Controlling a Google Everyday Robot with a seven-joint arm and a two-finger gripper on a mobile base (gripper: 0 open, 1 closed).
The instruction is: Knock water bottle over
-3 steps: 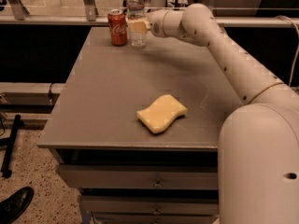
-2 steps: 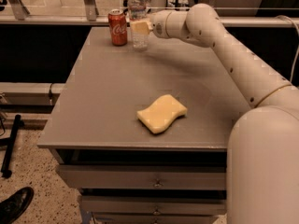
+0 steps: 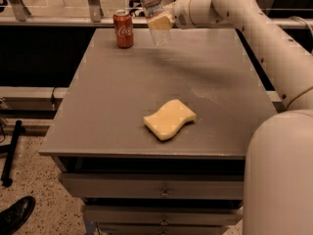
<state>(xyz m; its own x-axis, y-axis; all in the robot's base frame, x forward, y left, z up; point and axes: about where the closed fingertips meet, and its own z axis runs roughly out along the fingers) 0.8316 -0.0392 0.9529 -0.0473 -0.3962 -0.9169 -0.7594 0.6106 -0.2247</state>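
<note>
The water bottle [image 3: 157,32] is clear and ribbed with a coloured label band. It is at the far side of the grey table [image 3: 122,97], tilted with its top leaning left. My gripper [image 3: 165,20] reaches in from the right and is against the bottle's middle, below the label band. The bottle's lower end is clear of the table top.
A red Coca-Cola can [image 3: 123,29] stands upright at the far left of the table, left of the bottle. A yellow sponge [image 3: 169,119] lies near the front middle. My arm [image 3: 254,28] spans the table's right side. A shoe [image 3: 15,215] is on the floor at lower left.
The bottle stood upright next to the can; now it has shifted right, away from the can, and is tilted. My gripper has moved right with it. Can and sponge have not moved.
</note>
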